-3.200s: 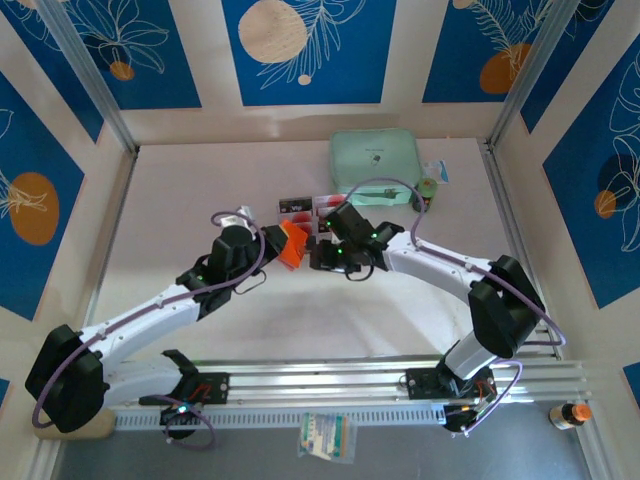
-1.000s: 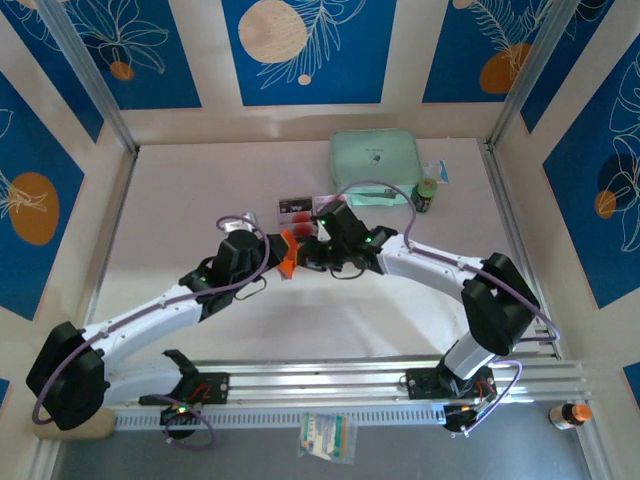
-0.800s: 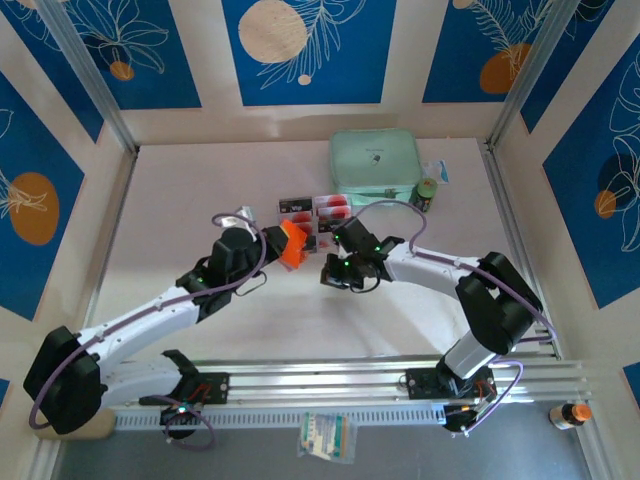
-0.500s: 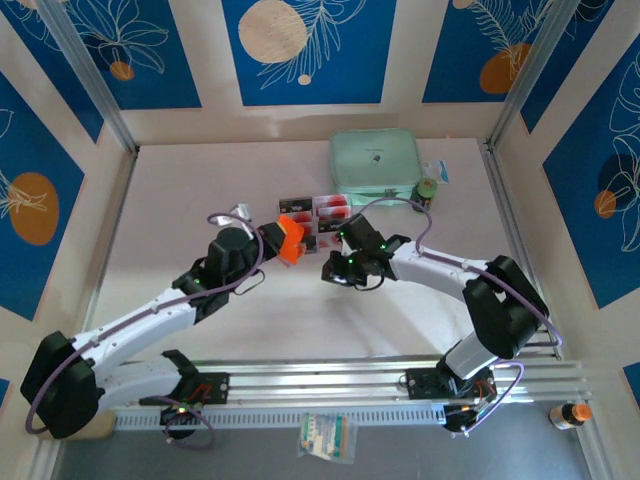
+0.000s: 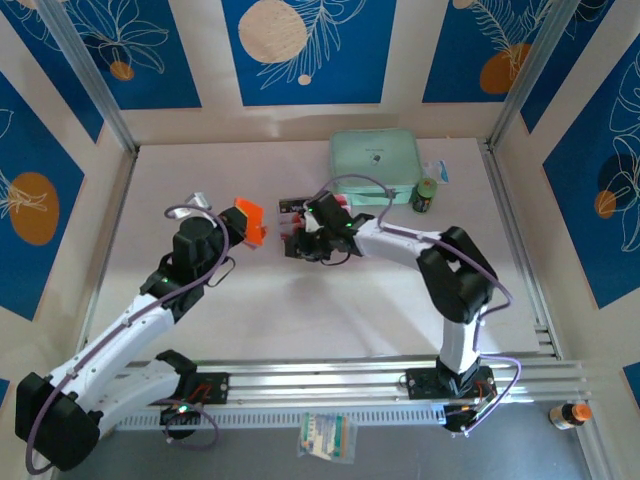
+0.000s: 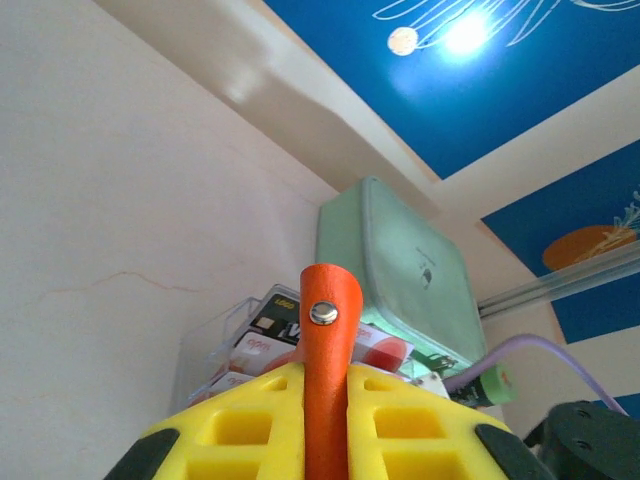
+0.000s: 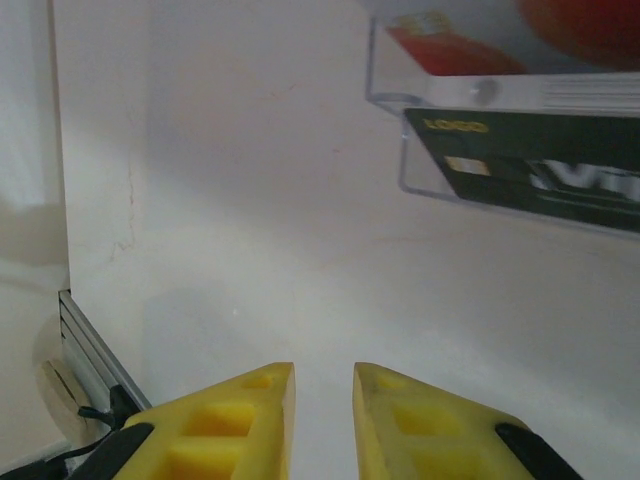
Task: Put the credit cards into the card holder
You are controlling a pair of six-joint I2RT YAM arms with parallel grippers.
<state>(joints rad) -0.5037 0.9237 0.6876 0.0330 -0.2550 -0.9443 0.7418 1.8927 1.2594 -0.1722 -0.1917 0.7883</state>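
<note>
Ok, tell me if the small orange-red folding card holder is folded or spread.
Folded, apparently: the card holder shows as one thin orange edge, pinched upright in the left gripper.

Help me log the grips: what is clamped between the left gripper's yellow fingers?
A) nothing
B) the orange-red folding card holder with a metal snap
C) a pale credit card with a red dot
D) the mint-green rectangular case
B: in the left wrist view the left gripper is shut on the upright orange-red folding card holder.
</note>
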